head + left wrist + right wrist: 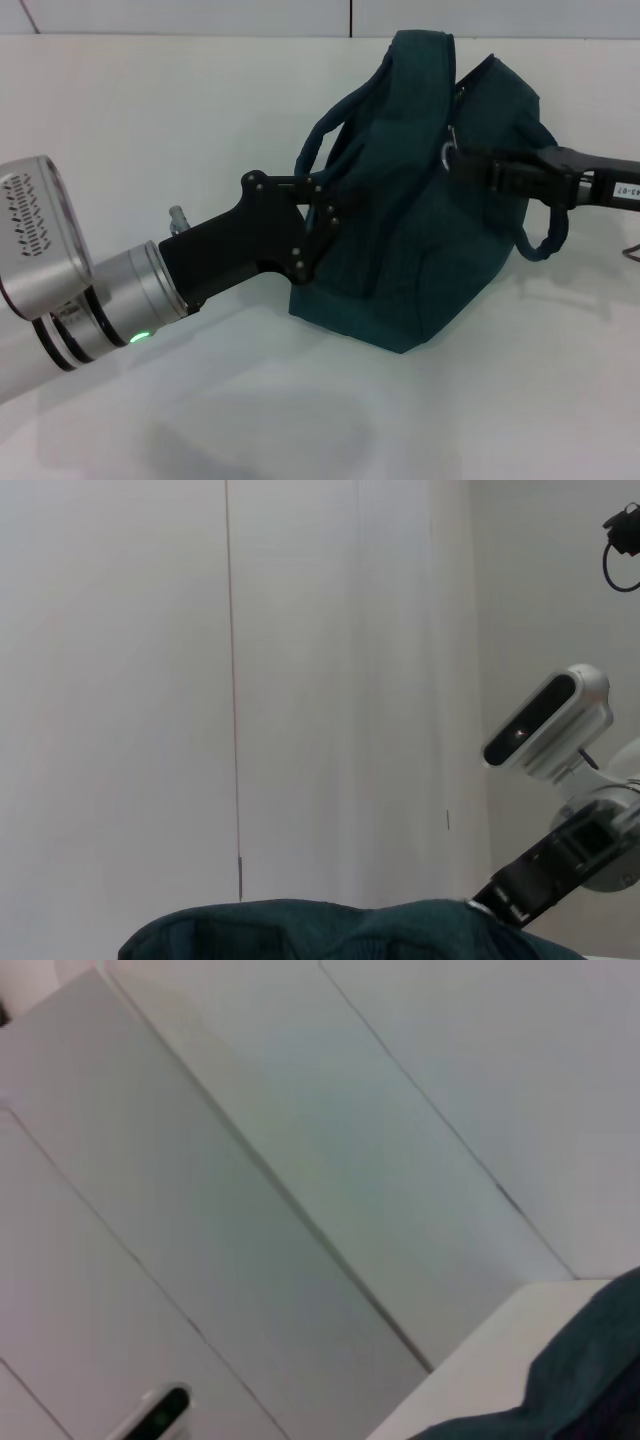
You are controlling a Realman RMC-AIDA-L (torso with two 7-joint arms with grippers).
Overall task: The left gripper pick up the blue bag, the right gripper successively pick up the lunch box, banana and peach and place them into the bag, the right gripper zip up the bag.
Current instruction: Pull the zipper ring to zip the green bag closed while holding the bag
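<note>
The blue bag [420, 210], centre frame, is pinched by the left gripper [325, 215] and, at its zipper, the right gripper [470, 165] is part open, so zipping seems the aim; next, a steady pull.

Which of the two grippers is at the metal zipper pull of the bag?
The right gripper, the claw with the white label, reaches the blue bag near its zipper pull; the left gripper is at the bag's side.

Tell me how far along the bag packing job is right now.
Late stage, by the look of it. No lunch box, banana or peach lies on the table, so they are probably already inside the blue bag. The left claw grips the bag's side, and the right claw is at the metal zipper pull on top. Zipping appears to be the aim; how far it has closed isn't visible.
</note>
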